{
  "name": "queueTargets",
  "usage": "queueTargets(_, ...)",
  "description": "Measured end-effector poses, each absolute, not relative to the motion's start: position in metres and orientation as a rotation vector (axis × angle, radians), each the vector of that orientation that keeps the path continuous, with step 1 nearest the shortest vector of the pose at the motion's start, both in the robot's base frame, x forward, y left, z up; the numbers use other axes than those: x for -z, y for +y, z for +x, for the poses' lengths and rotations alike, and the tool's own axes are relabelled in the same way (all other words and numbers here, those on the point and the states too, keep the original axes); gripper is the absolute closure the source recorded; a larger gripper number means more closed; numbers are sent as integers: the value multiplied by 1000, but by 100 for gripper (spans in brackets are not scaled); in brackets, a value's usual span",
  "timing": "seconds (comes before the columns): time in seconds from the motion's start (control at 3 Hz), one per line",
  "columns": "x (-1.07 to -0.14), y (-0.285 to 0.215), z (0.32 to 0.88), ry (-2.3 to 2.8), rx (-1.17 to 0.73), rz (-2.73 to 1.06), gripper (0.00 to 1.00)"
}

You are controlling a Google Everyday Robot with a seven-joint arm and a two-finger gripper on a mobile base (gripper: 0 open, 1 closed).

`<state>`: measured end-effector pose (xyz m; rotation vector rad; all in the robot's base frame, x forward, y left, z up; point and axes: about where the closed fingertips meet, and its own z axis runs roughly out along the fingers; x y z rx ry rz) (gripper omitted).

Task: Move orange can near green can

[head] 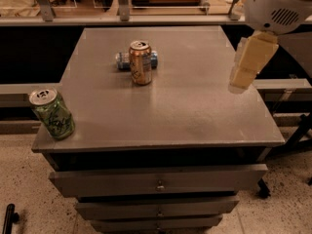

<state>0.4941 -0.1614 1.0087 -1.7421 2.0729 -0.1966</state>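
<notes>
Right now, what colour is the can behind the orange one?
Blue and silver can, camera view; gripper hovers at right.

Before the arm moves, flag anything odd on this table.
The blue and silver drink can lies on its side behind the upright copper-orange can. The light green can sits at the grey table's front-left corner. The gripper hovers over the right edge.

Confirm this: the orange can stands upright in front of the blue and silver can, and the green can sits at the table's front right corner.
Wrong corner: the camera view shows the green can at the table's front left corner. The rest holds. The pincer hangs over the table's right side.
</notes>
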Motion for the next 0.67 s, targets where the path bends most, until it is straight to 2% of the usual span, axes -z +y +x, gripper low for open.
queueTargets(0.67,-1006,-153,501,2029,216,-1761,0)
